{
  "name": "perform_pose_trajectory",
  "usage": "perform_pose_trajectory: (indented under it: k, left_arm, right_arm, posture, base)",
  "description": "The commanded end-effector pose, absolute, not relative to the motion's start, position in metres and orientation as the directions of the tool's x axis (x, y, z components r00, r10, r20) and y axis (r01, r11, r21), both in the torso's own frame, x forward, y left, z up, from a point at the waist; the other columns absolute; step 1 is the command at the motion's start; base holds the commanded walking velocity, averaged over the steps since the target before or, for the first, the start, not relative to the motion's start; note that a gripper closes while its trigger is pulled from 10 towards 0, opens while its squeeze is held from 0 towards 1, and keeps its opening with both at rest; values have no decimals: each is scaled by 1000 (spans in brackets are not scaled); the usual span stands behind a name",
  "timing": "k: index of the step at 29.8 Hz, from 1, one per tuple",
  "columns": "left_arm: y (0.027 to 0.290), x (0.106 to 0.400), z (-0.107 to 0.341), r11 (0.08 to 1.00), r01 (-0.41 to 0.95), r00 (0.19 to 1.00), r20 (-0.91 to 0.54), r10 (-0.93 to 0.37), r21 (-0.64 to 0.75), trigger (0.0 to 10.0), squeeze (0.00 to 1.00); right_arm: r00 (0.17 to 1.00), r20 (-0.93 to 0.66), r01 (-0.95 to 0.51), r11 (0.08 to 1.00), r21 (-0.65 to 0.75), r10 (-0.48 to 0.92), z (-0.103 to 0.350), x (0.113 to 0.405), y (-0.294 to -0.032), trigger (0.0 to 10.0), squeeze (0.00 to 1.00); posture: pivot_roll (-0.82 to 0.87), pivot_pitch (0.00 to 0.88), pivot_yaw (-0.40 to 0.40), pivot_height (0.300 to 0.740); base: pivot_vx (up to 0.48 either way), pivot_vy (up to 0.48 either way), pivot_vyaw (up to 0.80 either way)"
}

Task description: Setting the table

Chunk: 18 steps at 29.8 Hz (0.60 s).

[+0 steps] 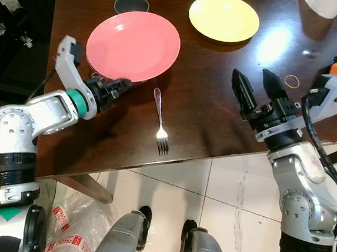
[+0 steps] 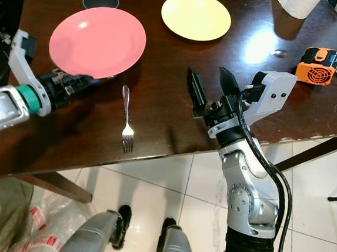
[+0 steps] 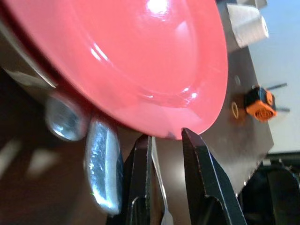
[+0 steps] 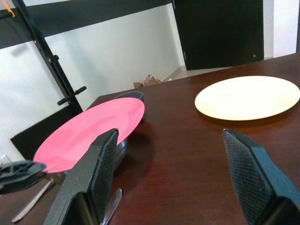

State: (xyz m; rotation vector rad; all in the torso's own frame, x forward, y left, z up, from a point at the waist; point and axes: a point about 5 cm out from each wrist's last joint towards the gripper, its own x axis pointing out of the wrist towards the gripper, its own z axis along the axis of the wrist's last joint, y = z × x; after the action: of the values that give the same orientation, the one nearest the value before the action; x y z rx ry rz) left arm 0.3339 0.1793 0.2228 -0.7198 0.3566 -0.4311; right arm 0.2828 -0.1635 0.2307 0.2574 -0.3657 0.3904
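Dark wood table [image 1: 217,107] carries everything; order big to small. Pink plate [image 1: 134,45] sits toward the table's left edge, tilted, its near-left rim raised off the wood and apparently propped on a metal bowl [image 4: 119,147] under it. Yellow plate [image 1: 224,17] lies flat near the far edge, well apart. Black cup [image 1: 131,4] sits just behind the pink plate. Orange gadget [image 2: 319,64] near the right edge, rubber band [image 1: 291,81] beside it. Fork [image 1: 160,123] lies near the front edge, tines toward the robot, just right of the left gripper [image 1: 122,86]. That gripper is at the pink plate's near rim; wrist view shows its 2 fingers [image 3: 201,173] nearly together with a thin gap, tips at the rim, pinch not confirmed. 2 cutlery handle ends lie under the plate rim beside those fingers. Right gripper [image 1: 256,85] hovers over the front right part of the table, fingers spread wide, holding nothing. Judgement: step is shifting or levelling the pink plate. To do it well, get a firm rim pinch, lift slightly before sliding, avoid dragging that cutlery or knocking the fork.
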Motion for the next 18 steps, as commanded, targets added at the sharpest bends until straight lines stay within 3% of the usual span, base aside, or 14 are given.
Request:
perform_pose_trajectory:
  k: [1,5,6,12,13,14,18]
  left_arm:
    - [184,337,215,684,192,870,-200,-450,-704,10000,0]
    - [185,338,213,691,169,877,-212,-430,-703,10000,0]
    - [185,340,211,697,151,883,-221,-414,-701,10000,1000]
    - [188,344,205,717,77,895,-269,-356,-693,10000,1000]
    - [194,349,203,703,21,908,-281,-311,-711,10000,675]
    - [196,351,204,693,5,914,-278,-296,-721,10000,0]
    - [197,355,207,681,-5,920,-270,-284,-732,10000,0]
  right_arm:
    - [869,373,-413,892,182,326,226,283,-162,10000,0]
    - [870,371,-413,892,184,326,225,282,-163,10000,0]
    - [871,368,-412,892,185,326,225,282,-164,10000,0]
    - [872,364,-411,892,186,326,224,282,-163,10000,0]
    - [872,364,-412,892,188,327,224,282,-163,10000,0]
    - [872,364,-412,892,188,327,223,282,-163,10000,0]
    - [873,363,-412,892,188,326,223,282,-163,10000,0]
  posture:
    - [144,150,91,740]
    - [144,151,90,740]
    - [145,151,89,740]
    - [140,150,91,740]
    - [140,149,91,740]
    - [140,149,91,740]
    - [140,149,91,740]
  base:
    - [0,0,0]
    - [0,0,0]
    - [0,0,0]
    - [0,0,0]
    - [0,0,0]
    - [0,0,0]
    - [0,0,0]
